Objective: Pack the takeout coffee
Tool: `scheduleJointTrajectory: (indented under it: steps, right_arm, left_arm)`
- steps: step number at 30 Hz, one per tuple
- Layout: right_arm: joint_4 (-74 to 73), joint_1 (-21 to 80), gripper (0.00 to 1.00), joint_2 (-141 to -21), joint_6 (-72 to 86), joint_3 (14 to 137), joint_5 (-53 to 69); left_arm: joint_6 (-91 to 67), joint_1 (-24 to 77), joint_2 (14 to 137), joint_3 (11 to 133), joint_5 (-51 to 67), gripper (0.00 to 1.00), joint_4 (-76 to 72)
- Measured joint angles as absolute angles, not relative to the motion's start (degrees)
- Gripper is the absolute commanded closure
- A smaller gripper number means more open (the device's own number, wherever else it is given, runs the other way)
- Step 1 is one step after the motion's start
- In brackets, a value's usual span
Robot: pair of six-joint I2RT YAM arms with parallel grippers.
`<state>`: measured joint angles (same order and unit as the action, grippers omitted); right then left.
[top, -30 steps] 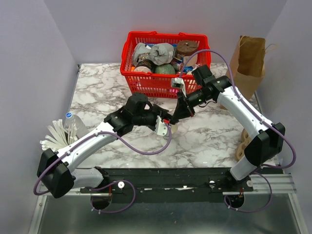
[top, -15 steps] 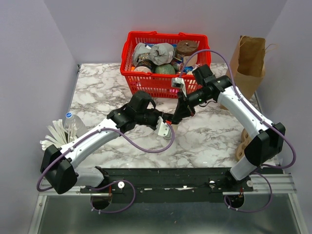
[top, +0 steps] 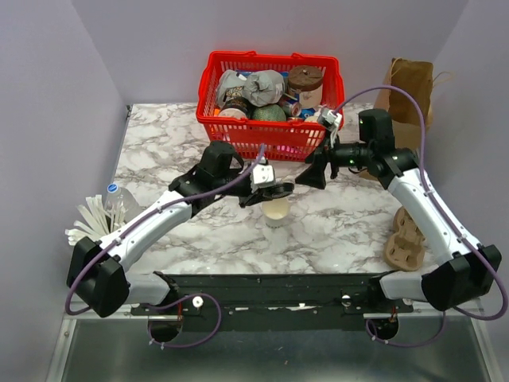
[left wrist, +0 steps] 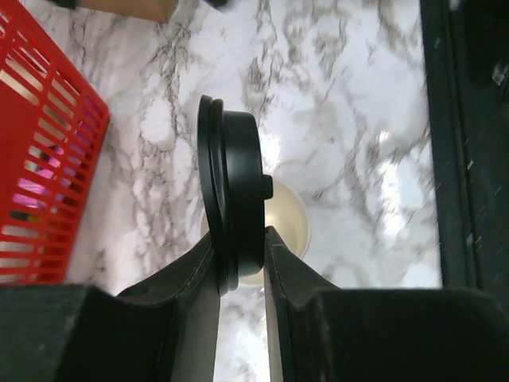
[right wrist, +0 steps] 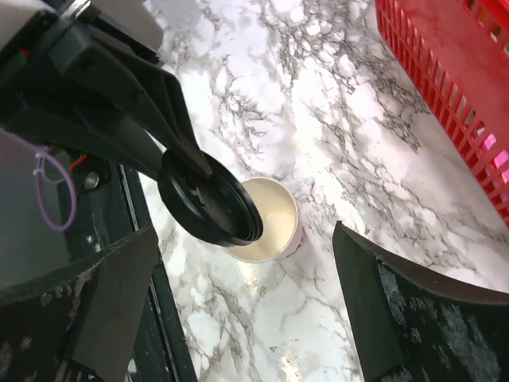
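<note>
The right gripper has let go and moved off to the right. Its fingers are wide apart and hold nothing. A second ago both grippers were bunched together over the middle of the table. The left gripper pinches the black lid by its edge, tipped on its side. The coffee cup stands on the table right under the lid, in front of the red basket. The cup is cream, open on top and pale inside.
</note>
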<state>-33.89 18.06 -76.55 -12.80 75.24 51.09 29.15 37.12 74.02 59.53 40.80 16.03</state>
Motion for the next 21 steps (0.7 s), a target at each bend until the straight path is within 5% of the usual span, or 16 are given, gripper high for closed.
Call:
scheduleJointTrajectory:
  steps: [12, 21]
  right_arm:
    - [-17.04, 18.33, 0.0, -80.77, 3.22, 64.07, 48.82]
    - [-14.0, 19.31, 0.0, -82.26, 5.1, 61.19, 49.12]
  left_arm:
    - [-17.93, 28.82, 78.37, 45.45, 51.46, 0.64, -8.95]
    - [-30.46, 26.65, 79.94, 42.7, 51.7, 0.59, -17.34]
